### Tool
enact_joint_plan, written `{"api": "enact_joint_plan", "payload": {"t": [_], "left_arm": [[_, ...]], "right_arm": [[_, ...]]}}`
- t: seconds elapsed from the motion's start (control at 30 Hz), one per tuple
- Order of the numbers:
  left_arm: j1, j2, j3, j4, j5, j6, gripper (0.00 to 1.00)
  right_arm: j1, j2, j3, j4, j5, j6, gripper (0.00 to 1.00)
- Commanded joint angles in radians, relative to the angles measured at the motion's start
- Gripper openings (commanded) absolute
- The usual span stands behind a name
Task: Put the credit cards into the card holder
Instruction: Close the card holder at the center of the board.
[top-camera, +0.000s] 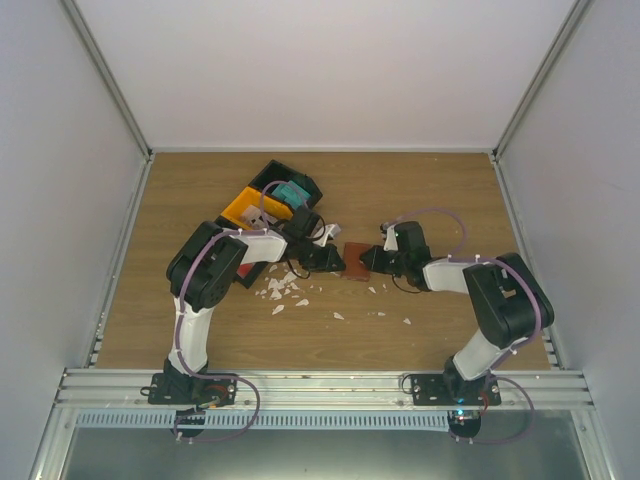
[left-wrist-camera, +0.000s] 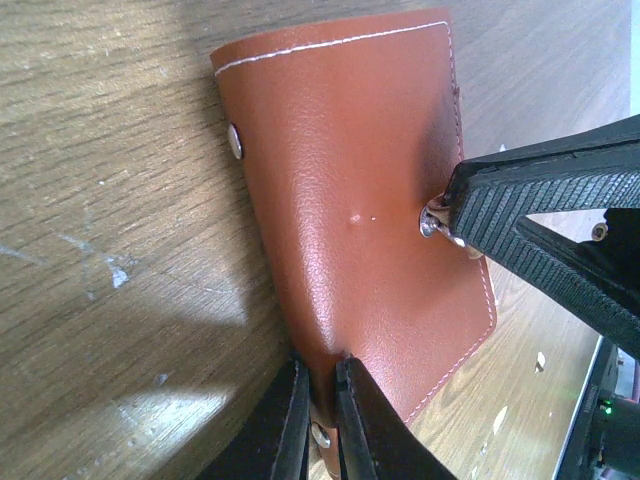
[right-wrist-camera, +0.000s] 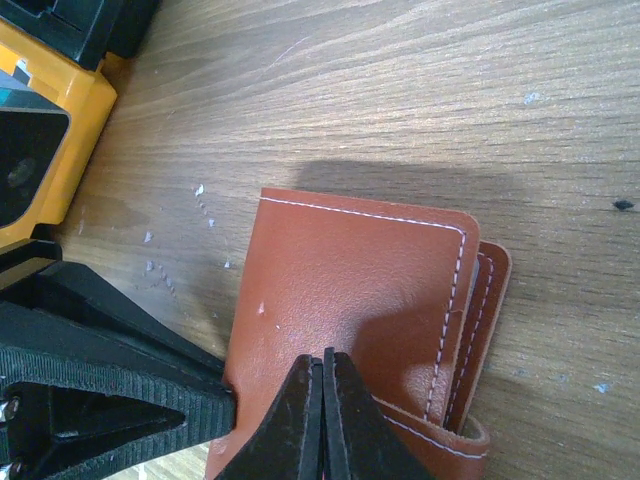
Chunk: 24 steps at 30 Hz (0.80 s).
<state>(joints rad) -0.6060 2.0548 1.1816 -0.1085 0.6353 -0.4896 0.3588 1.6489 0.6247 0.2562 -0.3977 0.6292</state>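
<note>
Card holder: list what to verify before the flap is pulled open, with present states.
1. Grip of left end effector on card holder edge: ok.
2. Pinch of right end effector on the opposite edge: ok.
3. Is the card holder lying open: not ok, folded shut.
4. Are the snaps released: cannot tell.
5. Is the teal card in hand: not ok, it sits in the tray.

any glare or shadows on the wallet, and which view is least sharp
Left wrist: soft sheen down the wallet, shadow on the table beside it. Right wrist: no glare, broad shadow above the wallet and over its middle. Top view: even light, wallet small and soft, least sharp.
</note>
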Motion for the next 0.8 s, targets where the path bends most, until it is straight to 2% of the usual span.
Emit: {"api": "enact_joint_plan", "payload": {"t": [0.0, 0.37, 0.77], "left_arm": [[-0.031, 0.072, -0.026, -0.116, -0.013, -0.003, 0.11], [-0.029, 0.077, -0.031, -0.105, -0.03, -0.026, 0.1], [-0.029, 0.079, -0.022, -0.108, -0.033, -0.029, 0.1]], "right_arm": [[0.004, -0.009, -0.014, 0.019, 0.029, 0.017, 0.01], [0.007, -0.037, -0.049, 0.077, 0.072, 0.048, 0.01], [0.048, 0.04, -0.008, 0.015, 0.058, -0.001, 0.0]]}}
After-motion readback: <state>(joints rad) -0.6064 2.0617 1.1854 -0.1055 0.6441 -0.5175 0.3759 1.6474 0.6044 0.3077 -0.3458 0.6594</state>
